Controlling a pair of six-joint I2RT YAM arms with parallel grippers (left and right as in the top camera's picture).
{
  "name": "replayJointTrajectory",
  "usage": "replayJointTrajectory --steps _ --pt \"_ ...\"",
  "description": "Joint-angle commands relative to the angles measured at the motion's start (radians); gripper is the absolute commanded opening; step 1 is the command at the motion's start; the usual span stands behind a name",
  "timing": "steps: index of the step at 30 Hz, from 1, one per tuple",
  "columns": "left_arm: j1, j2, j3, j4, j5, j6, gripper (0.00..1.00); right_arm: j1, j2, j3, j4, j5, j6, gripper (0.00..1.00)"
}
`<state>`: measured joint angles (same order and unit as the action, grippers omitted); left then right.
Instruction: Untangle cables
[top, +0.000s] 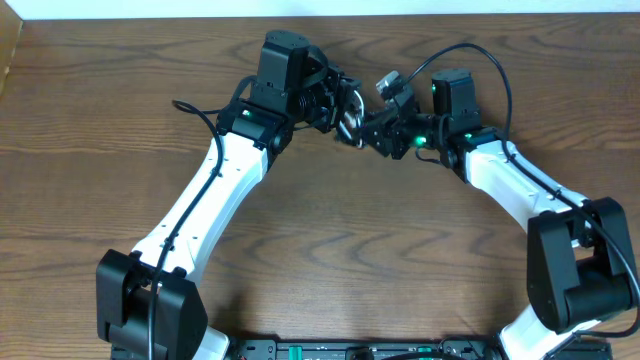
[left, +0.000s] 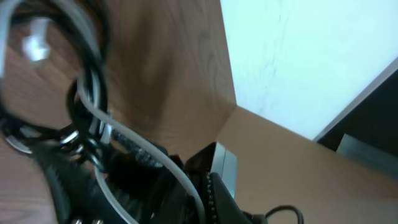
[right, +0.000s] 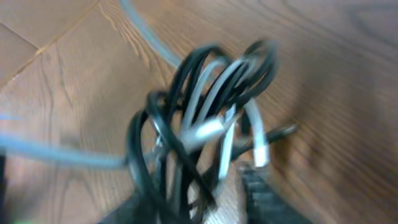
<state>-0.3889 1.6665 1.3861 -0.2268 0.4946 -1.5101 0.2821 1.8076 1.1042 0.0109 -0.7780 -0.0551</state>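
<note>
Wood-grain worktop (top: 350, 260), both arms angled in toward its far middle. One black-and-white tangle of cables (top: 347, 122) was at the worktop's far middle, between the two tools. On the worktop's left side the left tool (top: 338, 105) was pressed together, pinching the cables; its wrist view showed black and white strands bunched at its fingers. From the worktop's right side the right tool (top: 368, 135) met the bundle. Loops of black cord (right: 180, 93) and white cord (right: 214, 127) ran down between its fingers, blurred. Couldn't tell if it was clamped or spread.
</note>
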Motion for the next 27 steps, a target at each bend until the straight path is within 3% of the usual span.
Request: replayJointTrajectory --steps 1,4,8,12,18,22,27 --pt "0.0 -0.004 0.019 0.008 0.062 0.093 0.08 0.005 0.008 0.018 0.005 -0.006 0.022 0.17" --pt "0.004 -0.004 0.019 0.008 0.112 0.241 0.07 0.0 0.008 0.018 0.002 0.021 0.053 0.01" --pt "0.042 -0.004 0.019 0.008 0.287 0.542 0.07 -0.01 0.008 0.018 -0.004 0.067 0.106 0.01" --pt "0.111 -0.004 0.019 0.008 0.504 0.768 0.07 -0.02 0.008 0.018 -0.012 0.1 0.141 0.01" --pt "0.208 -0.004 0.019 -0.005 0.787 1.024 0.07 -0.032 0.008 0.018 -0.038 0.14 0.167 0.01" --pt "0.24 -0.004 0.019 -0.1 0.771 1.188 0.07 -0.033 0.008 0.018 -0.045 0.14 0.167 0.01" --pt "0.216 -0.004 0.017 -0.302 0.478 1.23 0.07 -0.033 0.006 0.018 -0.048 0.129 0.167 0.01"
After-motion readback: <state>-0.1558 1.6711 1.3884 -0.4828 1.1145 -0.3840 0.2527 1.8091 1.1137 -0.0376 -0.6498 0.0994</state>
